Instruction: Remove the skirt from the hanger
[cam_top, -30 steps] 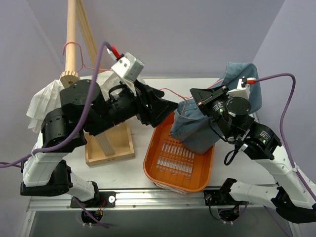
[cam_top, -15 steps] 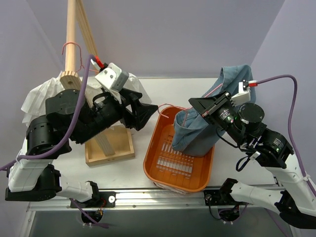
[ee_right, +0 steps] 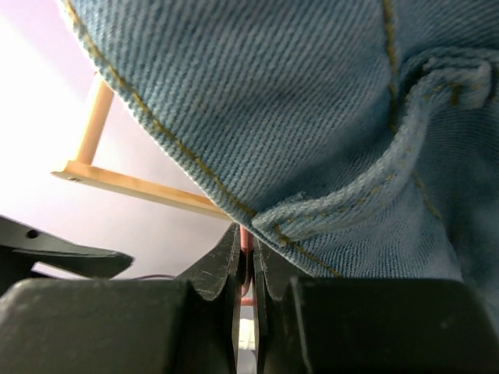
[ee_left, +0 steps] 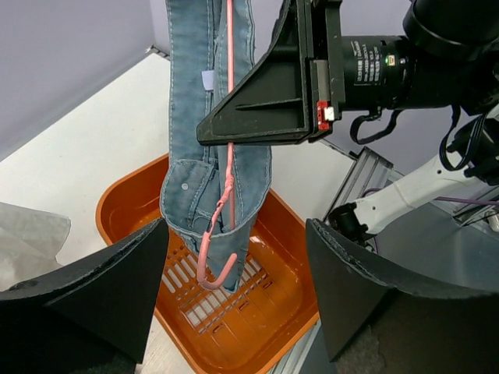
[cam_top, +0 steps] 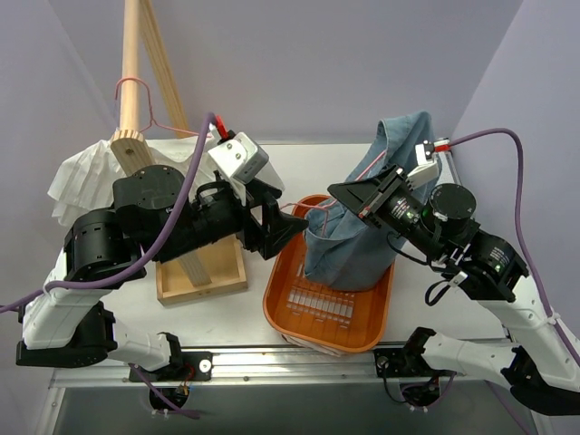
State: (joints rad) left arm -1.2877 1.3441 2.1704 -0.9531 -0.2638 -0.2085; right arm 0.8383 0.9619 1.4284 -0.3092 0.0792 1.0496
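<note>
The blue denim skirt (cam_top: 358, 240) still hangs on a pink wire hanger (cam_top: 314, 207) over the orange basket (cam_top: 288, 319). My right gripper (cam_top: 335, 190) is shut on the hanger's wire (ee_right: 246, 248), with denim (ee_right: 312, 101) hanging right beside its fingers. In the left wrist view the skirt (ee_left: 191, 132) dangles with the hanger's hook (ee_left: 212, 265) pointing down at its lower end, and the right gripper (ee_left: 204, 139) pinches the wire from the right. My left gripper (ee_left: 234, 288) is open, its fingers wide on either side of the hook without touching it, just left of the skirt (cam_top: 285, 228).
A wooden rack pole (cam_top: 132, 63) rises at the back left from a wooden base tray (cam_top: 204, 279), with another pink hanger (cam_top: 136, 91) hooked on it. A white cloth (cam_top: 77, 181) lies beside the pole. The table's near edge rail (cam_top: 299, 362) runs under the basket.
The left gripper pulled back left, then came forward again toward the skirt, opening wider. The right gripper carried hanger and skirt leftward over the basket.
</note>
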